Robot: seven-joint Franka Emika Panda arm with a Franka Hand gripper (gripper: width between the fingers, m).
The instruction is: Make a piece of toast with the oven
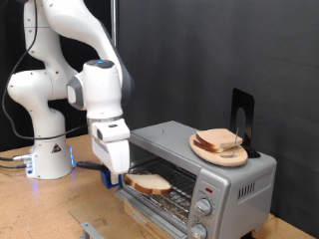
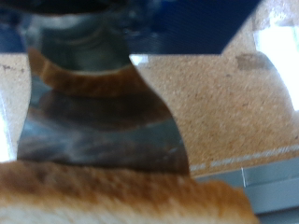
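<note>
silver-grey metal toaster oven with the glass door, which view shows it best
The exterior view: the silver-grey metal toaster oven shows whole, door open, round knobs at its front. The wrist view shows none of it clearly, just blurred bread crust, a metal blade, something blue and the table top.

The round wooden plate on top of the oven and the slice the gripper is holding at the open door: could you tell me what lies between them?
In the exterior view, only the oven's silver top lies between the plate and the gripper's slice.

Round wooden plate (image 1: 204, 151) of bread slices (image 1: 221, 141) (beside black stand (image 1: 242, 118)).
</note>
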